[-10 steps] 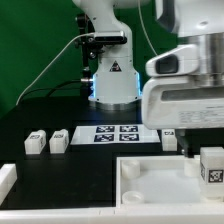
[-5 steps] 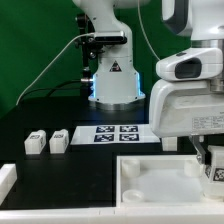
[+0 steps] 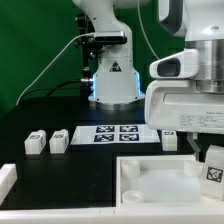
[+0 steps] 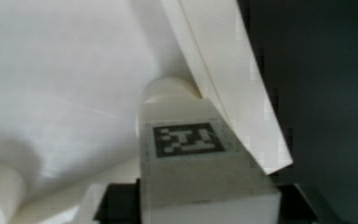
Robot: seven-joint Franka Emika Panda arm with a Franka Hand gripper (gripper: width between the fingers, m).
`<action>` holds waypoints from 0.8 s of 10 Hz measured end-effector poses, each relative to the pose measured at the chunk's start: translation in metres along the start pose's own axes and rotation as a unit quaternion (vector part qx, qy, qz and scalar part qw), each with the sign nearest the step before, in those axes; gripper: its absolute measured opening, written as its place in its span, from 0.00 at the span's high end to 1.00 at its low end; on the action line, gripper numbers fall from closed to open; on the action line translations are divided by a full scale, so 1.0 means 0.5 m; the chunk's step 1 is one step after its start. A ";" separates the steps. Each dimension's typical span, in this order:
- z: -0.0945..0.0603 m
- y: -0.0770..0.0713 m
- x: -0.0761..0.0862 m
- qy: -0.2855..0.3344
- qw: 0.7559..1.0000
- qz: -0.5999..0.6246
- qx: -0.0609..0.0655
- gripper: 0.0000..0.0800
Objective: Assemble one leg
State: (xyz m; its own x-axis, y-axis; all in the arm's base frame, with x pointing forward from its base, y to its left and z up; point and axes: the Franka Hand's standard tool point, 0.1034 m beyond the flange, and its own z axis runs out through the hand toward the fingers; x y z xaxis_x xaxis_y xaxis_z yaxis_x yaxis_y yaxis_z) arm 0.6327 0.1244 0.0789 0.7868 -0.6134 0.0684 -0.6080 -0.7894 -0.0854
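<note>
White-cased and bulky, the arm hangs at the exterior view's right, wrist pointing down, with the gripper (image 3: 207, 153) low over the right end of the large tray-like part (image 3: 150, 176). Its jaws pinch the leg (image 3: 213, 170). In the wrist view dark fingers (image 4: 119, 203) flank that block (image 4: 194, 150), tag facing the camera, just beside the tray's raised wall (image 4: 220, 70). Whether the block touches the tray floor cannot be told. Two more legs (image 3: 36, 143) (image 3: 60, 141) lie on the black table, left of the marker board (image 3: 115, 133).
</note>
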 end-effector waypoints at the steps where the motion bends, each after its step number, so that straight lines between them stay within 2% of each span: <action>1: 0.002 0.003 0.005 0.002 0.994 0.113 0.006 0.61; 3: 0.003 0.005 0.004 -0.004 0.959 0.283 0.010 0.61; 4: 0.004 0.001 -0.001 -0.012 0.932 0.361 0.015 0.61; 5: 0.005 -0.006 -0.009 -0.017 0.903 0.430 0.021 0.61; 6: 0.007 -0.009 -0.015 -0.020 0.888 0.458 0.020 0.61; 8: 0.008 -0.009 -0.016 -0.019 0.904 0.426 0.020 0.58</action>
State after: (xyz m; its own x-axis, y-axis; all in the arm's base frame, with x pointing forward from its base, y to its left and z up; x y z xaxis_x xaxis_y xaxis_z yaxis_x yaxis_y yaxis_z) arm 0.6297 0.1328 0.0750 0.0389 -0.9965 -0.0737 -0.9915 -0.0293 -0.1271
